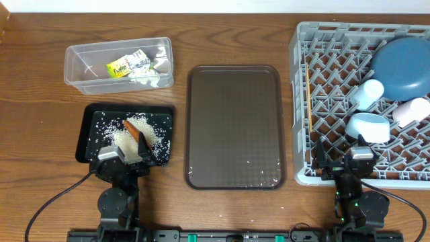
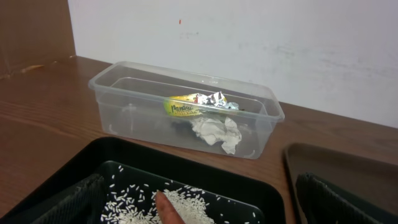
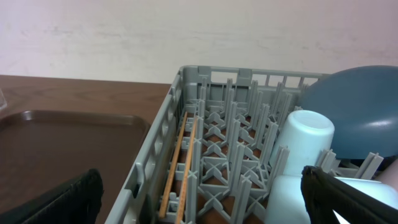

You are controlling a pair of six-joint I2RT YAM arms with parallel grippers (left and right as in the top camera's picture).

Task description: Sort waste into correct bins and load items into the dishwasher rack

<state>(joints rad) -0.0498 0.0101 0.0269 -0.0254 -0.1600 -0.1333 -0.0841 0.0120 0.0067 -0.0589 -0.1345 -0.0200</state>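
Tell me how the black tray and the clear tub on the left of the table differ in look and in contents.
The black tray is opaque and shallow; the clear tub is see-through with higher walls. The black tray holds rice and a carrot; the clear tub holds a printed wrapper and a white tissue. Both are rectangular and similar in size.

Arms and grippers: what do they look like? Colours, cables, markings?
The left arm and right arm are black, with rounded joint housings and a light grey block at the wrist. A black cable trails from each. Green lights show on the right arm. Fingers are matte black; no readable markings.
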